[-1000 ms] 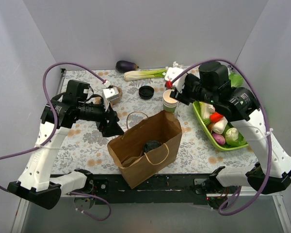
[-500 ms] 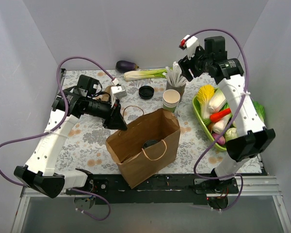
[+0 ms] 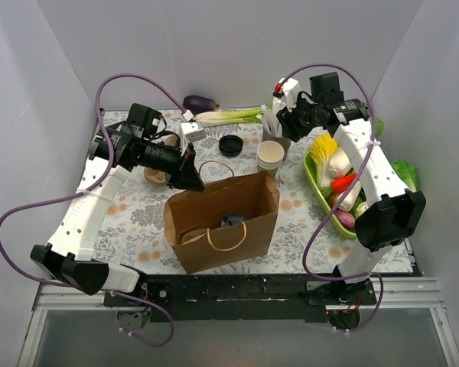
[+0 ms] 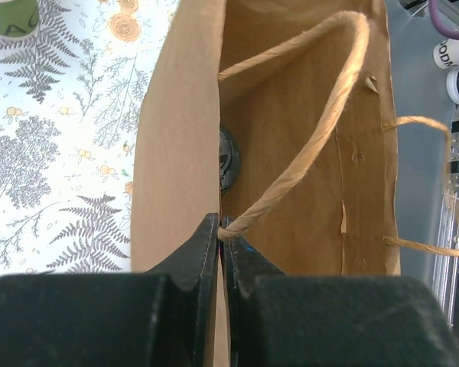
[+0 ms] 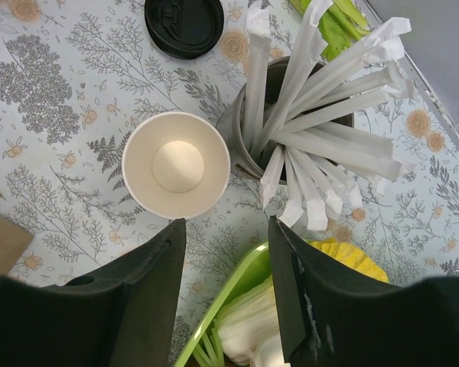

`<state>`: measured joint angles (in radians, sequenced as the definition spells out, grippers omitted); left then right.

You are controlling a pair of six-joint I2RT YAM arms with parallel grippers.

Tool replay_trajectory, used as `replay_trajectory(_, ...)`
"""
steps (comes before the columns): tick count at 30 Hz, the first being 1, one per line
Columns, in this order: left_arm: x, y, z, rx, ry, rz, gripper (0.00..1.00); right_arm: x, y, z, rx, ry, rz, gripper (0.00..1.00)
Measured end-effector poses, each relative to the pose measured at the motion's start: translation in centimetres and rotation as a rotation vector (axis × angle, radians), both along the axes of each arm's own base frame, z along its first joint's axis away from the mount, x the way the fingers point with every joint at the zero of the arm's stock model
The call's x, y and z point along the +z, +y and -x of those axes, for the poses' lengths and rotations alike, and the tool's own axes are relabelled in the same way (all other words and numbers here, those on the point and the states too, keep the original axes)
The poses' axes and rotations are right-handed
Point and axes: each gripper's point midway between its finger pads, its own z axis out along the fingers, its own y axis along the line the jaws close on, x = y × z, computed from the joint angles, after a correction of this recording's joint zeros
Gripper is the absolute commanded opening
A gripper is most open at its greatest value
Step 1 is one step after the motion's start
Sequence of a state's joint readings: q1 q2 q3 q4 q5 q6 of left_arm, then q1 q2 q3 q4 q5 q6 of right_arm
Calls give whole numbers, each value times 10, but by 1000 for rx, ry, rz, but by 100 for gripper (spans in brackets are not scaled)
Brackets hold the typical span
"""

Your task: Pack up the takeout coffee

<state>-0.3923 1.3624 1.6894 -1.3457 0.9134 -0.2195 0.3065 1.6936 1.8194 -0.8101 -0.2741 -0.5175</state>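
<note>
The takeout coffee [image 3: 231, 222] is inside the brown paper bag [image 3: 245, 200]; only its black lid [image 4: 228, 158] shows against the bag's wall. My left gripper [image 3: 194, 182] is shut on the bag's rim [image 4: 180, 115], where the twine handle [image 4: 314, 138] is fixed, and its jaws [image 4: 220, 228] pinch the paper. My right gripper [image 3: 281, 125] hangs high above the straw holder. It [image 5: 226, 233] is open with nothing between its fingers.
A stack of lidless cups [image 3: 269, 158] [image 5: 176, 164] stands behind the bag, with a loose black lid [image 3: 230, 145] [image 5: 183, 25] and a holder of wrapped straws [image 3: 275, 130] [image 5: 306, 115] nearby. A green tray [image 3: 315, 188] of vegetables sits right. An eggplant [image 3: 200, 103] and a leek [image 3: 229, 116] lie at the back.
My left gripper has closed on the bag's rim and drawn it back a little. The right arm moved down and sideways to above the straws.
</note>
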Motion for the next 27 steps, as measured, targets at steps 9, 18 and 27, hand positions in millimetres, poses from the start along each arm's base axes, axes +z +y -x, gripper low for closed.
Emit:
replay_trajectory(9, -6, 0, -20, 51, -23, -37, 50, -23, -1, -10, 16, 26, 40, 49)
replay_trajectory(18, 2, 1, -34, 109, -83, -38, 53, -41, -3, -22, 0, 45, 68, 40)
replay_trajectory(27, 10, 3, -36, 139, -111, -35, 54, -43, -3, -30, -6, 31, 80, 1)
